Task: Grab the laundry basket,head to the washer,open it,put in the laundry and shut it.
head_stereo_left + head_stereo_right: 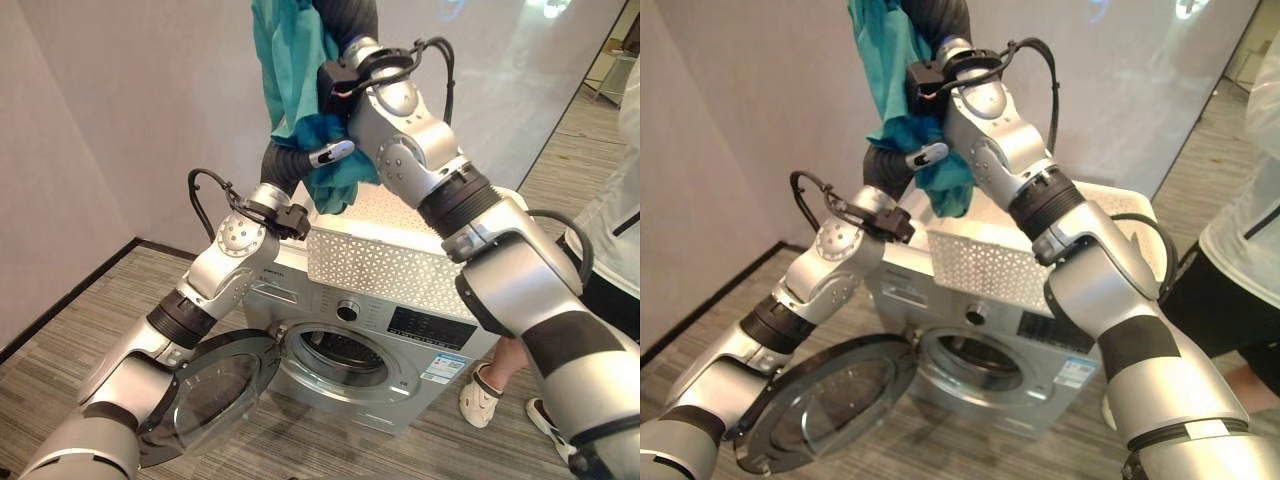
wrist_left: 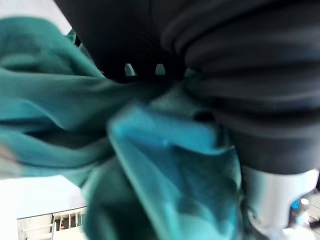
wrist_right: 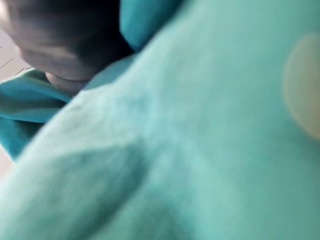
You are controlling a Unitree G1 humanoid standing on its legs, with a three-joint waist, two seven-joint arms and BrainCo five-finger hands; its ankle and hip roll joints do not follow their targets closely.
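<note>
A teal garment (image 1: 295,70) hangs high above the washer, between my two hands. My right hand (image 1: 345,18) holds its upper part at the top of the view, and the cloth drapes down from it. My left hand (image 1: 332,153) is open against the bunched lower part, with one silver digit lying across the cloth (image 2: 165,165). The white perforated laundry basket (image 1: 380,260) stands on top of the silver washer (image 1: 300,290). The washer's round door (image 1: 215,390) is swung open to the left, and the drum opening (image 1: 340,355) is bare.
A person (image 1: 610,230) in a white top stands close to the washer's right side, shoes (image 1: 480,395) on the wood-pattern floor. A pale wall runs behind the washer. The open door takes up the floor space at the front left.
</note>
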